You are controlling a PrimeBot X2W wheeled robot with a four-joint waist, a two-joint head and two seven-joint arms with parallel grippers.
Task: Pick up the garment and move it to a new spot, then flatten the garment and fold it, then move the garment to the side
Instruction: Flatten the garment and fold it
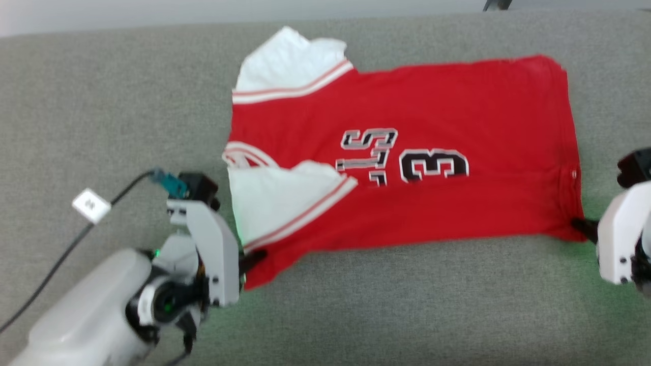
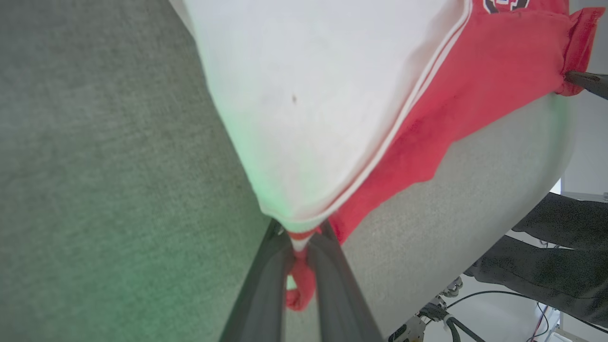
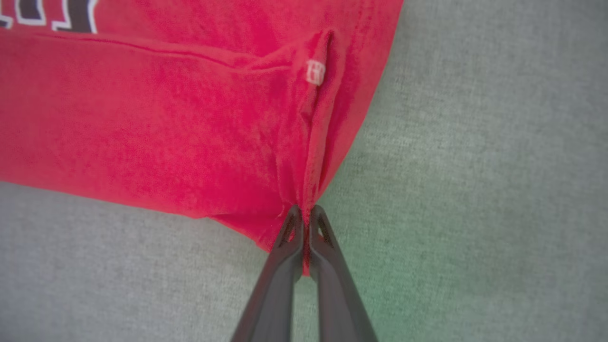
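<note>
The red shirt (image 1: 407, 168) is laid flat across the grey fabric surface (image 1: 101, 101), collar to the left and hem to the right, with its near left edge beside the white sleeve pinched by the closed left gripper (image 1: 254, 258) and its near right hem corner clamped between the closed fingers of the right gripper (image 1: 580, 224).

The garment (image 1: 457, 101) bears a black, white-edged number 3.

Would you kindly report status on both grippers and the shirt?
Left gripper shut on garment by the sleeve. Right gripper shut on hem corner. Garment spread on grey cushion; nothing obstructing.
</note>
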